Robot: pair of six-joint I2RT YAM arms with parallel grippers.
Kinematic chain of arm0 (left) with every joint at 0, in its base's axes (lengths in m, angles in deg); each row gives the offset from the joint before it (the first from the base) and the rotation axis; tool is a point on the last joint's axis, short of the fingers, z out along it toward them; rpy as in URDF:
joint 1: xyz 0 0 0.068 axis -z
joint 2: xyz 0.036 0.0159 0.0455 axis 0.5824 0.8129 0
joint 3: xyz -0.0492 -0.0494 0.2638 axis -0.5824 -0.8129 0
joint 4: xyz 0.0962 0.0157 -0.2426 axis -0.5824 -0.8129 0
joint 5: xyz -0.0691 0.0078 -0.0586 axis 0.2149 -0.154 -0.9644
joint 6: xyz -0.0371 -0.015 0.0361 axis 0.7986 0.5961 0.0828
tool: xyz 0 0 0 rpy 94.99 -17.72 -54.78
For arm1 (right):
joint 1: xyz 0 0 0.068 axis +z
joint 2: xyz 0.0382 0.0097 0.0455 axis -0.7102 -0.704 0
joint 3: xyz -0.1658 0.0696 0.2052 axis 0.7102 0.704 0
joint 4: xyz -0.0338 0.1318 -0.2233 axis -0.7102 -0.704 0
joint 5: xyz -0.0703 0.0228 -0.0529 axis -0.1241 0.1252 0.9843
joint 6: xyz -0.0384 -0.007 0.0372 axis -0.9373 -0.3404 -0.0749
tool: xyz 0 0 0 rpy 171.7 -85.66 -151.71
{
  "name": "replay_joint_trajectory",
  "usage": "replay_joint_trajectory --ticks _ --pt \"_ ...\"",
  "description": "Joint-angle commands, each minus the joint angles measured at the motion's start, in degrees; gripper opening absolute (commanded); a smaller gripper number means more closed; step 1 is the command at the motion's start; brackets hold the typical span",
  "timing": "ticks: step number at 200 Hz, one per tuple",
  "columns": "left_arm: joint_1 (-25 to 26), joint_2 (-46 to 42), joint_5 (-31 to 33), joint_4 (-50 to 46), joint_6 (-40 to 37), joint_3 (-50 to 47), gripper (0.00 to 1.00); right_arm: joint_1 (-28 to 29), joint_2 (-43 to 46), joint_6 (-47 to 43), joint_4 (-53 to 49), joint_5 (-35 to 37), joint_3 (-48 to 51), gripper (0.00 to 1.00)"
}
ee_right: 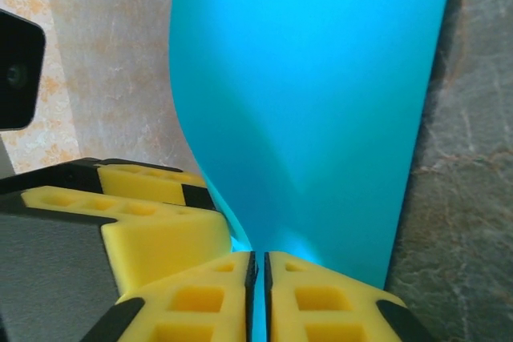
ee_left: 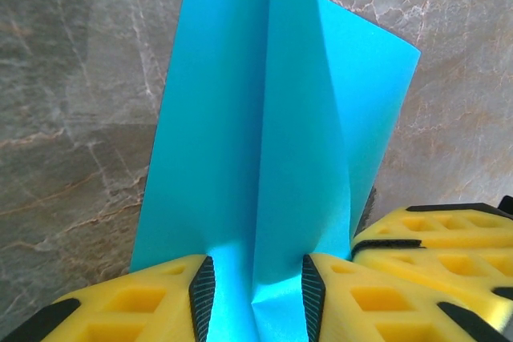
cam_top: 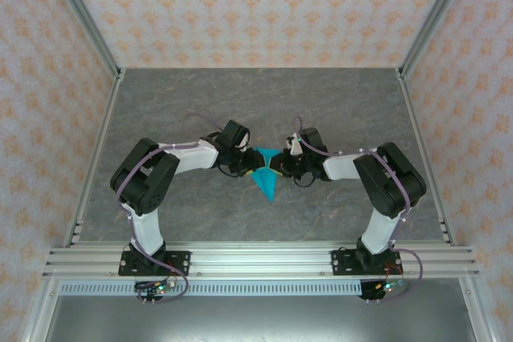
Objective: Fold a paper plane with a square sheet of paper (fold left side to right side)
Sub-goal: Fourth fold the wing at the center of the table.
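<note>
Down at the right gripper (ee_right: 258, 268), the two yellow fingers (ee_right: 321, 298) are slightly apart and opening, with just a sliver of cyan showing in the gap, so they no longer firmly pinch the near edge of the sheet of paper (ee_right: 321, 102). From there the sheet rises broad and curved in the right wrist view, its left side bowing over and its far edge straight, with the grey marbled table (ee_right: 473, 198) behind it. Just left of that gap sit the left arm's yellow fingers (ee_right: 152, 230), close beside the right pair.

At the left gripper (ee_left: 256, 271) the jaws stand apart, a moderate gap between the black pads (ee_left: 203, 294). The sheet of paper (ee_left: 232, 118) runs up through that gap, a lengthwise ridge standing between the pads. It does not meet the left pad, so the pads do not squeeze it. A second flap spreads to the right behind the ridge, ending in a sharp corner, and the right arm's yellow fingers (ee_left: 433, 250) lie just beside it at the lower right.

From above, the left gripper (cam_top: 243, 167) and right gripper (cam_top: 278, 167) meet tip to tip at the middle of the table (cam_top: 200, 102), the sheet of paper (cam_top: 267, 184) between them, tapering to a point toward the arm bases. Both arms bend inward from their mounts on the aluminium rail (cam_top: 256, 260), with patterned walls (cam_top: 240, 6) around
</note>
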Motion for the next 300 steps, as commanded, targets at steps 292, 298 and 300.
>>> replay_joint_trajectory --ticks 292,298,300 --pt "0.35 1.04 0.74 -0.23 0.08 1.06 0.35 1.37 -2.69 2.99 3.81 0.07 -1.32 0.21" --pt "0.31 1.04 0.69 -0.28 0.09 1.05 0.35 1.39 -2.8 3.21 4.16 -0.13 -1.31 0.21" --pt "0.37 1.04 0.69 -0.28 0.13 1.09 0.35 1.37 -2.88 3.3 4.31 -0.17 -1.31 0.21"
